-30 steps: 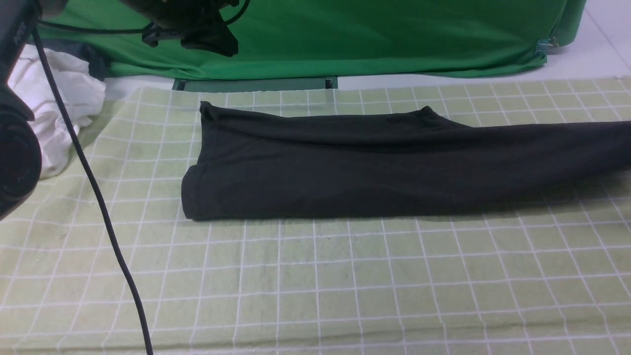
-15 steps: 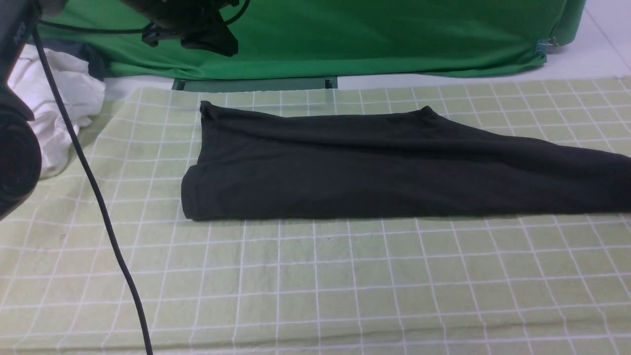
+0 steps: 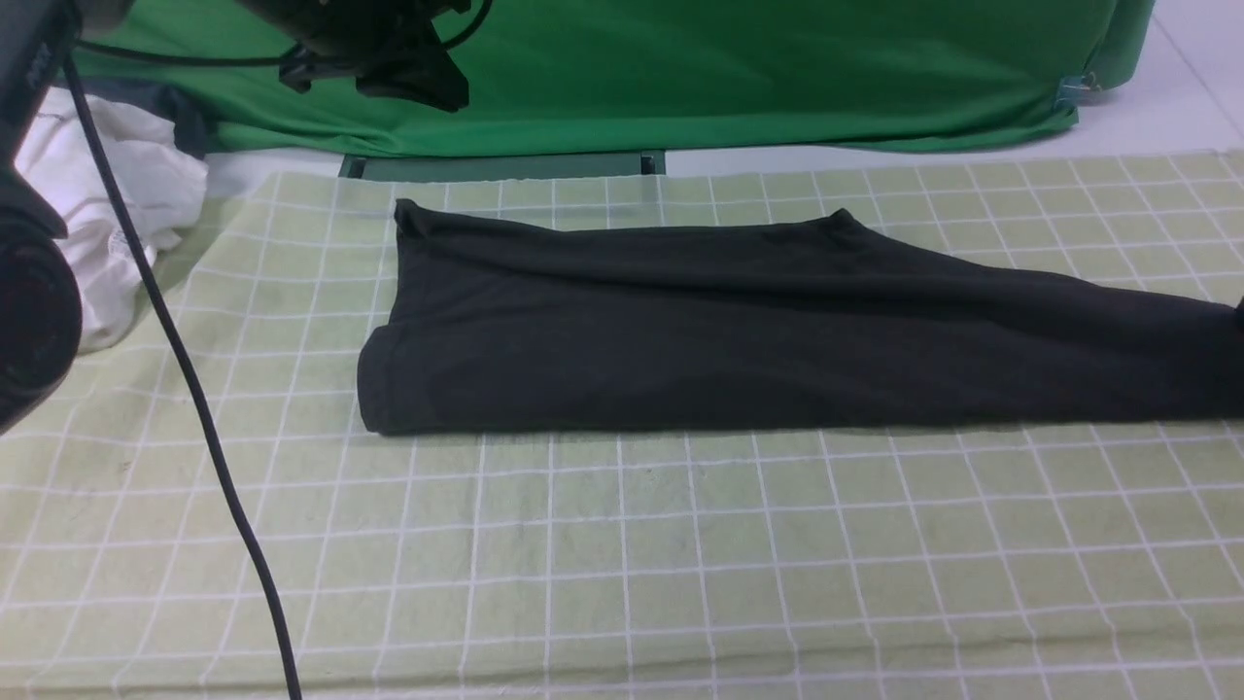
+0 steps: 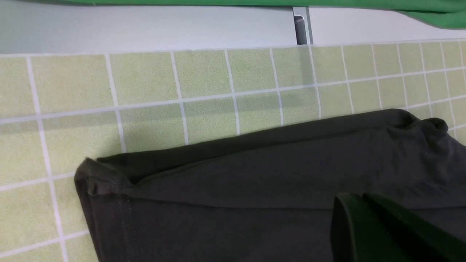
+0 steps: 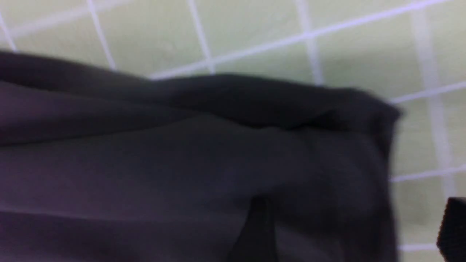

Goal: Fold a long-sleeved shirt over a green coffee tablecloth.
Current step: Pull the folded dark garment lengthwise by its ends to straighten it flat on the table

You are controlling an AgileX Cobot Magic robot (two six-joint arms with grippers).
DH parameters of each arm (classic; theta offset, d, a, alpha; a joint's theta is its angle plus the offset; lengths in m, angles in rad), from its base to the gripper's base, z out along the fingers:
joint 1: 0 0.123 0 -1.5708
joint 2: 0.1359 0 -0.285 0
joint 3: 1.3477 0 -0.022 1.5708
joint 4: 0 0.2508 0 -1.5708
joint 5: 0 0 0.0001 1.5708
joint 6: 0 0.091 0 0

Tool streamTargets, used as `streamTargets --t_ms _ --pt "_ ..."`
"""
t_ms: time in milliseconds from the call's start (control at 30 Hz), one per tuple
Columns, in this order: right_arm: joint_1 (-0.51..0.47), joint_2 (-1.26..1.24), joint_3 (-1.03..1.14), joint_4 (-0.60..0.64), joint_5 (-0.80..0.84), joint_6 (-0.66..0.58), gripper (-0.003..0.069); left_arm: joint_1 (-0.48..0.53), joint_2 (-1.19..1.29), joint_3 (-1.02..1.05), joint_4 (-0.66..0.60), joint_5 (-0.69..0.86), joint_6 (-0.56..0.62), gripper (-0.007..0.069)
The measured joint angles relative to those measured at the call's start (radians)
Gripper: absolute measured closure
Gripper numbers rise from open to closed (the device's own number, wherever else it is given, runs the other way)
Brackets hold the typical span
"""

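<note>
The shirt (image 3: pixel 680 331) is lying folded long on the tablecloth's (image 3: pixel 622 564) far half. The right gripper (image 5: pixel 353 218) is gaping empty over its end; the left gripper (image 4: pixel 364 218) is hanging closed above it.

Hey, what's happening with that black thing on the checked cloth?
A two-armed robot is folding a black long-sleeved shirt on a pale yellow-green tablecloth with a white grid. The shirt lies as a long folded band, one sleeve stretched out towards the robot's right. The right gripper hangs open over that sleeve's end, holding nothing. The left gripper hovers shut above the shirt's far left corner.
</note>
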Motion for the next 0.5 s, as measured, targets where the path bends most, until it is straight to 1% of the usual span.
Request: streamTargets --t_ms 100,233,367,433,500 --pt "0.012 0.037 0.0 0.002 -0.008 -0.012 0.0062 0.0 0.0 0.0 0.001 0.0 0.0 0.0608" --pt "0.026 0.071 0.0 0.002 -0.044 -0.017 0.0091 0.0 0.0 0.0 0.003 0.0 0.0 0.0608" --pt "0.038 0.077 0.0 0.0 -0.073 -0.035 0.0137 0.0 0.0 0.0 0.003 0.0 0.0 0.0608" --pt "0.045 0.077 0.0 -0.001 -0.086 -0.054 0.0202 0.0 0.0 0.0 0.003 0.0 0.0 0.0608" --pt "0.049 0.079 0.0 -0.001 -0.091 -0.077 0.0315 0.0 0.0 0.0 0.002 0.0 0.0 0.0608"
